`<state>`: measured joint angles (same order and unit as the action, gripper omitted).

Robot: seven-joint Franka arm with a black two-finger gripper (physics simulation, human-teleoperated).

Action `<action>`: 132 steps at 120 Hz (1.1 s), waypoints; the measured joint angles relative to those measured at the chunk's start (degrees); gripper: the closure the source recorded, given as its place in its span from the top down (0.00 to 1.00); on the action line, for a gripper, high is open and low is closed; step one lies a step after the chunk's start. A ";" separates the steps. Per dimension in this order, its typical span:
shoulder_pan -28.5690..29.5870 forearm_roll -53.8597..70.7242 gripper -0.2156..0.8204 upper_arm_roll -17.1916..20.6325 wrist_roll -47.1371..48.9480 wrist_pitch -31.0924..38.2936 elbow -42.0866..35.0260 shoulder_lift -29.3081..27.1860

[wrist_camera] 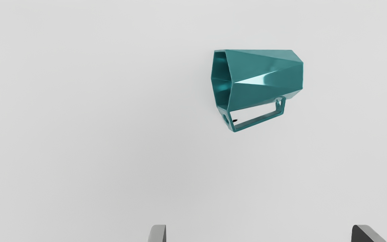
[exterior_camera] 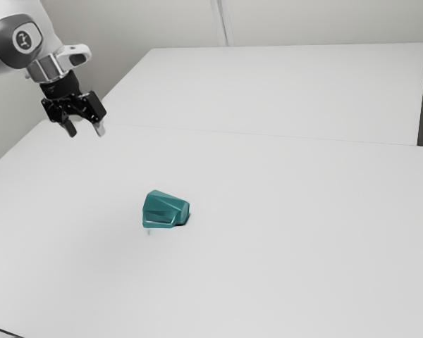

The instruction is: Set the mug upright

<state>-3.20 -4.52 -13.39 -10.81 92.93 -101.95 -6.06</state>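
Note:
The gripper (exterior_camera: 86, 132) hangs high over the table at the exterior view's upper left, its two fingers apart with nothing between them. A teal faceted mug (exterior_camera: 166, 209) lies on its side on the table, below the gripper and toward the exterior view's right, well apart from it. In the wrist view the mug (wrist_camera: 265, 74) shows its open mouth at one end and its angular handle along one side. The fingertips of the gripper (wrist_camera: 259, 233) stand wide apart there, clear of the mug.
The white table (exterior_camera: 282, 267) spreads around the mug, with a thin seam crossing it farther back. Pale walls (exterior_camera: 324, 21) stand behind the table. A dark thin line (exterior_camera: 3, 330) lies at the exterior view's lower left corner.

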 joint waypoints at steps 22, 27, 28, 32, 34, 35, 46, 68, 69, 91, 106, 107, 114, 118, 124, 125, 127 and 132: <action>0.12 -5.56 0.79 -1.87 -3.55 6.89 -5.43 -0.96; 0.05 -6.60 0.79 -2.23 -4.30 8.16 -6.77 -1.22; 0.06 -6.82 0.79 -2.29 -4.44 8.42 -7.08 -1.28; 0.09 -7.67 0.79 -2.47 -5.01 9.54 -8.63 -1.70; 0.10 -8.07 0.79 -2.53 -5.30 10.13 -9.52 -1.96; 0.11 -8.25 0.79 -2.55 -5.44 10.41 -9.87 -2.07; 0.10 -10.06 0.79 -2.84 -6.91 12.81 -13.00 -2.73; 0.57 -14.59 0.79 -4.19 -9.96 15.42 -17.67 -2.95; 0.61 -14.99 0.79 -4.26 -10.14 15.57 -17.98 -2.96; 1.44 -22.89 0.79 -4.70 -14.46 19.31 -23.05 -2.57; 2.89 -26.90 0.79 -4.71 -17.86 22.18 -26.09 -1.08; 3.00 -27.14 0.79 -4.71 -18.09 22.36 -26.25 -0.94; 3.64 -28.43 0.79 -4.72 -19.73 23.58 -26.92 -0.05; 3.89 -28.93 0.79 -4.72 -20.69 24.32 -27.08 0.39; 4.08 -29.49 0.79 -4.72 -22.16 25.53 -27.19 1.46; 4.10 -29.57 0.79 -4.71 -22.40 25.73 -27.22 1.67; 4.11 -29.71 0.79 -4.71 -22.86 26.10 -27.24 2.03; 4.13 -30.01 0.79 -4.71 -23.98 27.00 -27.26 2.97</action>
<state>0.93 -34.53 -18.11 -34.79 119.93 -129.21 -3.09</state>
